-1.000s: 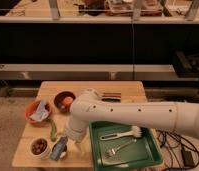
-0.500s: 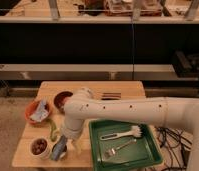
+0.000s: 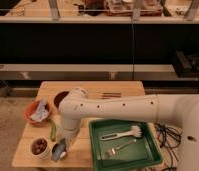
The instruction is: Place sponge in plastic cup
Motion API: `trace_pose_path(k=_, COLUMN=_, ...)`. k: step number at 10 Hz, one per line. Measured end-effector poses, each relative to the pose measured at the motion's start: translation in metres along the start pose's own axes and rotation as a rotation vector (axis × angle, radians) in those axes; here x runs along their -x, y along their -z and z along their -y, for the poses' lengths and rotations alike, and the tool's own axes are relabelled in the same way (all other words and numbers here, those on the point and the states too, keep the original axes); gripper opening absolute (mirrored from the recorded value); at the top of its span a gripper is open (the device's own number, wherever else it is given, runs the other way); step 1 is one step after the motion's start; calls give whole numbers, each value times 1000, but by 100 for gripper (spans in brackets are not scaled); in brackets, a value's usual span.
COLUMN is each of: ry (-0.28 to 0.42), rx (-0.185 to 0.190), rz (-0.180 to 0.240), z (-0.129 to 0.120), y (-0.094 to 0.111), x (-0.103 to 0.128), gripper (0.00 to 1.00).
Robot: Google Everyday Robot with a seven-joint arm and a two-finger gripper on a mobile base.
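Note:
My gripper (image 3: 59, 149) hangs low over the front left of the wooden table (image 3: 93, 89), next to a small white cup (image 3: 39, 146) filled with brown pieces. A bluish-grey shape sits at the gripper's tip; I cannot tell whether it is the sponge. A pale blue-white soft thing (image 3: 41, 110) lies in an orange bowl (image 3: 31, 116) at the left. A dark red cup or bowl (image 3: 59, 97) stands behind it, partly covered by my white arm (image 3: 108, 107).
A long green item (image 3: 53, 130) lies on the table between the orange bowl and the gripper. A green tray (image 3: 148, 155) at the front right holds a white brush (image 3: 124, 133) and a fork (image 3: 118, 147). Dark sticks (image 3: 111, 94) lie at the back.
My arm has swung a little to the left, so its elbow now covers more of the dark red cup. The gripper has stayed low at the front left.

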Motion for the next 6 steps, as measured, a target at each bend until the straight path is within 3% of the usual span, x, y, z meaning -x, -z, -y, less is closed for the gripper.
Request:
trace_pose_path(k=2, ry=-21, rx=3, rz=1, z=0, y=8, x=0, gripper=6)
trace_pose_path(k=3, ry=-38, rx=4, rz=4, z=1, y=15, x=-1, gripper=1)
trace_pose_path(k=6, ry=-120, rx=-17, rz=-5, z=8, y=57, x=-9, gripper=0)
